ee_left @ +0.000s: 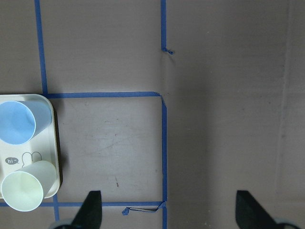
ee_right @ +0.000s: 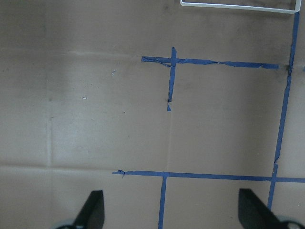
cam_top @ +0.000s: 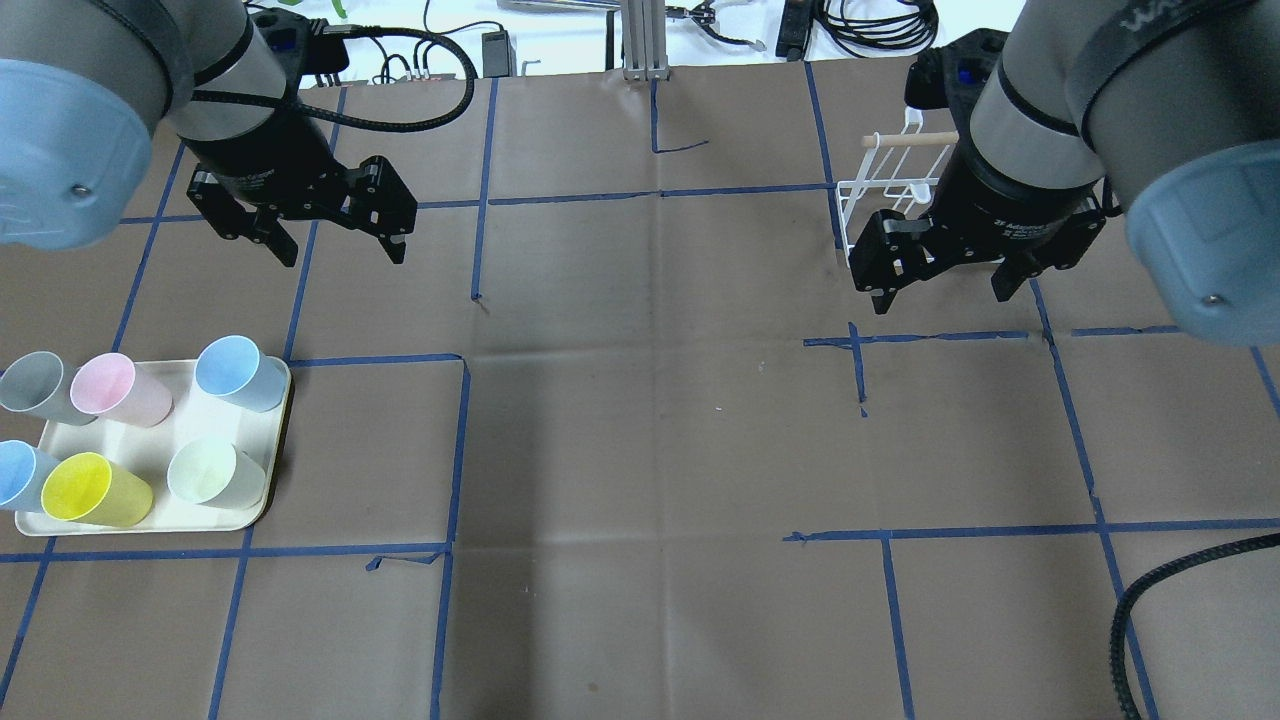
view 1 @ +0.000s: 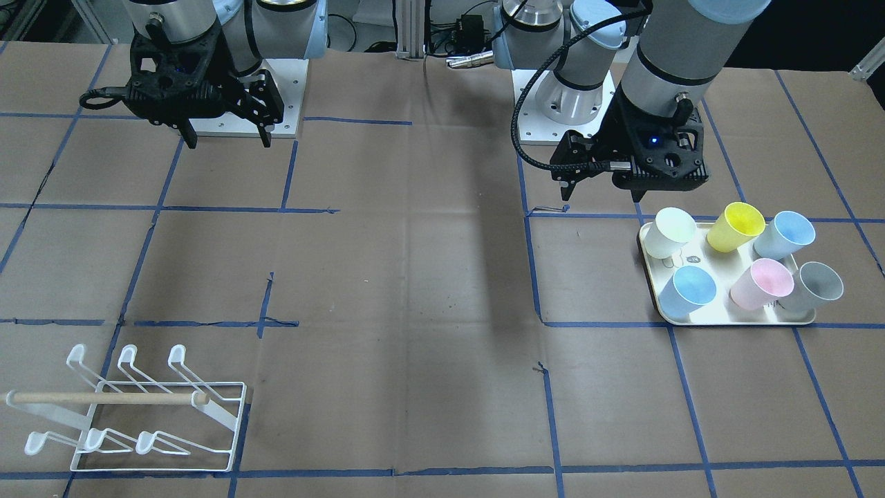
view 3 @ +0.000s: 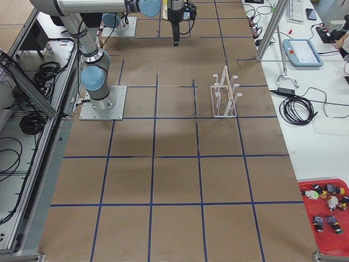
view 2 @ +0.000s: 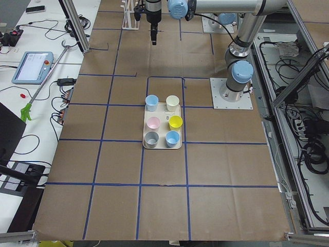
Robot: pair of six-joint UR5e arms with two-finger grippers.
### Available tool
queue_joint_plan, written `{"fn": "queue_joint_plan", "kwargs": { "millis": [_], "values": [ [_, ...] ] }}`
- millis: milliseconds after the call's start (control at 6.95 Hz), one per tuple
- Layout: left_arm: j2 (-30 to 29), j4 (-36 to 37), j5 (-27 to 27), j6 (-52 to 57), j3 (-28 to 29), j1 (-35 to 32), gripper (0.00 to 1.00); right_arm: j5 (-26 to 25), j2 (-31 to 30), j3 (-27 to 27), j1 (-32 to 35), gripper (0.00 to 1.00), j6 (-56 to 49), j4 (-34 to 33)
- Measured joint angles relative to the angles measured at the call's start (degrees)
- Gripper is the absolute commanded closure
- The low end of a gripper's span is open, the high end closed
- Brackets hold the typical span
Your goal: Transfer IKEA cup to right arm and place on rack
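Several plastic cups stand on a cream tray point(view 1: 733, 321): white point(view 1: 674, 232), yellow point(view 1: 736, 227), two blue point(view 1: 785, 235), pink point(view 1: 760, 283) and grey point(view 1: 817, 287). My left gripper point(cam_top: 340, 245) is open and empty, hovering beyond the tray point(cam_top: 140, 527). Its wrist view shows a blue cup point(ee_left: 19, 121) and the white cup point(ee_left: 24, 191) at the left edge. The white wire rack point(view 1: 138, 415) with a wooden dowel stands at the table's other end. My right gripper point(cam_top: 940, 295) is open and empty, high up on the robot's side of the rack point(cam_top: 880, 190).
The table is brown paper marked with blue tape lines. The rack's base edge point(ee_right: 238, 5) shows at the top of the right wrist view. Both arm bases stand on white plates point(view 1: 283, 97) at the robot's side. Cables and a tablet point(view 3: 300, 52) lie off the table.
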Motion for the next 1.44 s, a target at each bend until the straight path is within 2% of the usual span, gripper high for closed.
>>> {"fn": "queue_joint_plan", "kwargs": {
  "millis": [575, 863, 1151, 1438],
  "values": [
    [1.3, 0.2, 0.0, 2.7, -2.1, 2.1, 0.01, 0.1, 0.1, 0.2, 0.0, 0.00, 0.1, -0.2],
    [2.5, 1.4, -0.1, 8.4, -5.9, 10.9, 0.01, 0.0, -0.1, 0.1, 0.0, 0.00, 0.1, -0.2],
    [2.4, 7.6, -0.1, 15.8, -9.4, 19.1, 0.01, 0.0, -0.3, 0.1, 0.0, 0.00, 0.1, -0.2],
    [0.5, 12.8, 0.0, 20.5, -10.0, 21.9, 0.01, 0.0, -0.3, 0.2, 0.0, 0.00, 0.0, -0.2]
  ]
}}
